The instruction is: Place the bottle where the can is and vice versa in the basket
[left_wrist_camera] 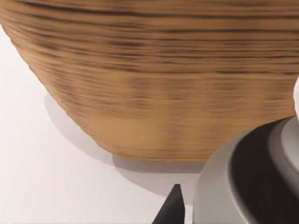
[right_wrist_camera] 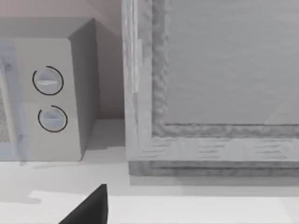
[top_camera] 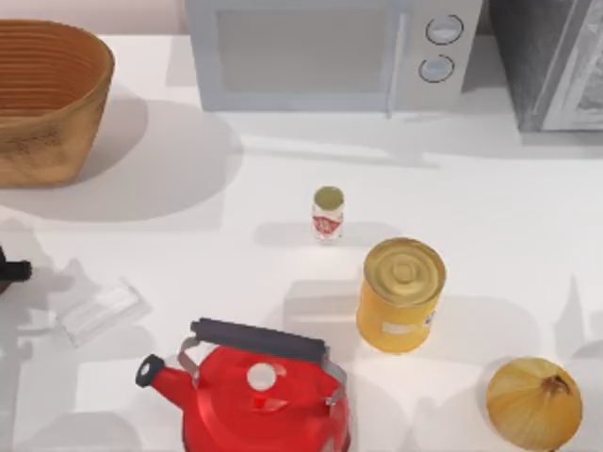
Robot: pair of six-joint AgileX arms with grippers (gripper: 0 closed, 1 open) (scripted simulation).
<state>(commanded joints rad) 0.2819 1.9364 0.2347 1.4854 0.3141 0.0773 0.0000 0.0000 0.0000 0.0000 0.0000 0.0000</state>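
Red kettle [top_camera: 264, 395] sits nearest; left arm [top_camera: 11, 273] at table's left edge.

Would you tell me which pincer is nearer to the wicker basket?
Left. The left pincer sits close beside the basket; the right pincer faces the grey cabinet, well away on the right.

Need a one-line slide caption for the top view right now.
Bottle and can stand apart mid-table, outside the wicker basket at far left.
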